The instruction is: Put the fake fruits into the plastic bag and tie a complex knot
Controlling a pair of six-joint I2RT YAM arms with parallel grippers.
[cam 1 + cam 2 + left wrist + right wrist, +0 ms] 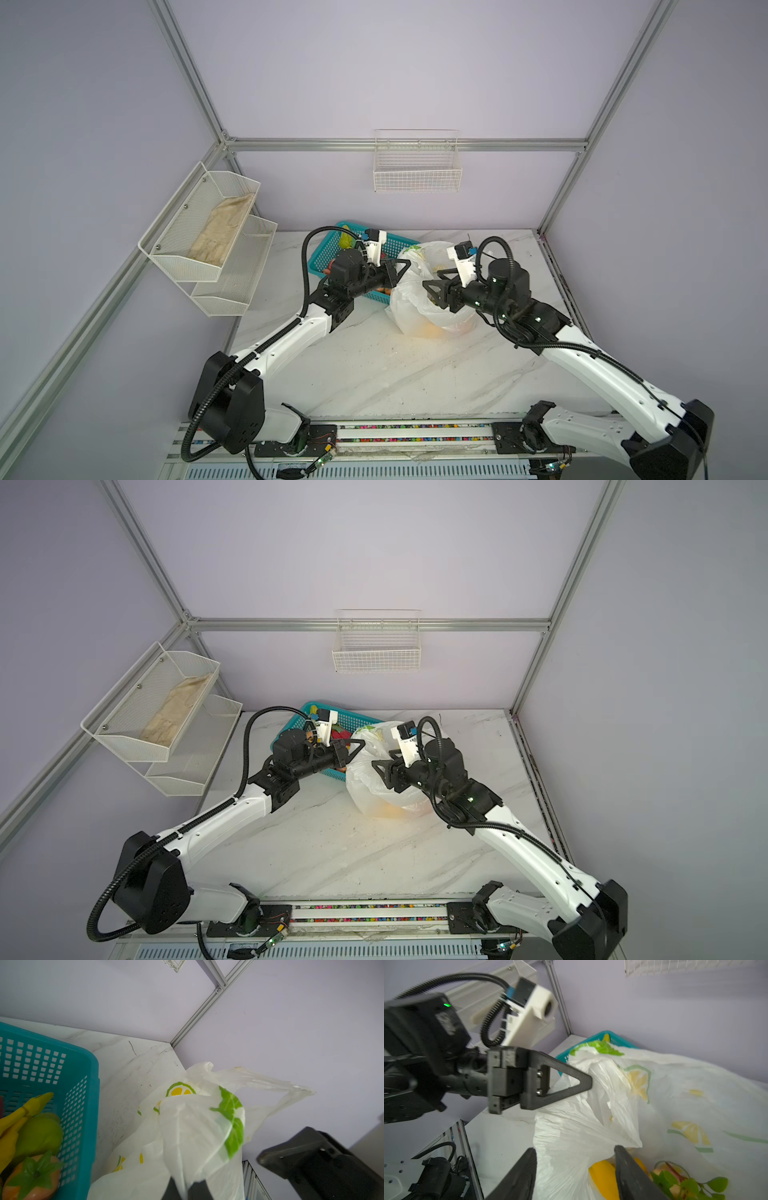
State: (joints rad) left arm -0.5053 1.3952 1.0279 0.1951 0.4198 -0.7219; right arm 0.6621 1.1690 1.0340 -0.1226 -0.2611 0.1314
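The plastic bag (409,291) (363,779) stands open on the marble table, next to a teal basket (326,253) (83,1088). My left gripper (404,266) (187,1189) is shut on the bag's rim on the basket side and holds it up. My right gripper (431,278) (575,1149) is open and hovers above the bag. Inside lie fake fruits: a yellow one (604,1178) and a pink piece with green leaves (679,1186). Bananas (12,1126), a green pear (39,1134) and an orange (33,1176) fruit with a green leafy top lie in the basket. One handle loop (280,1086) hangs loose; no knot shows.
A two-tier white mesh rack (208,232) holding a cloth hangs on the left wall. A white wire basket (417,166) hangs on the back wall. The marble table (374,374) stretches toward the front rail, where both arm bases are mounted.
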